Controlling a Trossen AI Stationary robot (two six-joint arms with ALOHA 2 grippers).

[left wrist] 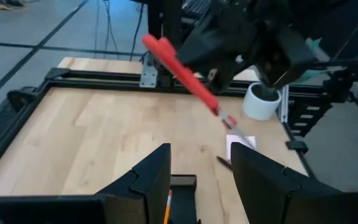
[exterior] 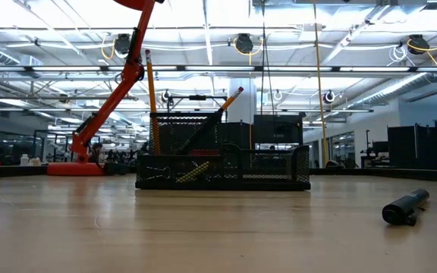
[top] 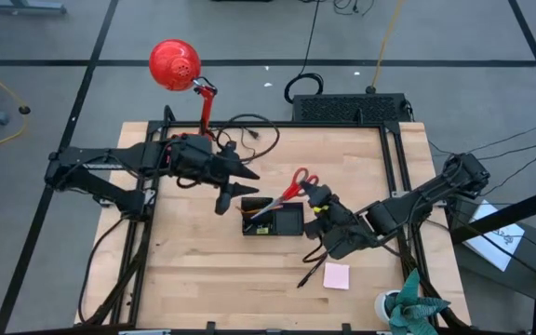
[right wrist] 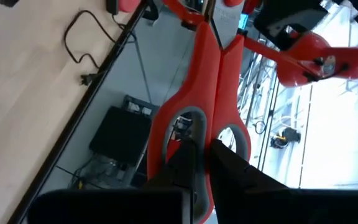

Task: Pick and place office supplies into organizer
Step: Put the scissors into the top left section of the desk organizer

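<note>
The scissors (top: pixel 296 182) have bright red loop handles and slim closed blades; the right gripper (top: pixel 318 197) has its fingers clamped on the handles and holds them above the far right corner of the black mesh organizer (top: pixel 287 223) at mid-tabletop. The left gripper (top: pixel 234 189), fingers spread and empty, hovers just left of the organizer. Orange pencils (exterior: pixel 151 82) stand in its tall compartment. From table height the scissors are hidden; a black pen (exterior: pixel 405 207) lies nearby, near the pink sticky-note pad (top: pixel 336 275).
</note>
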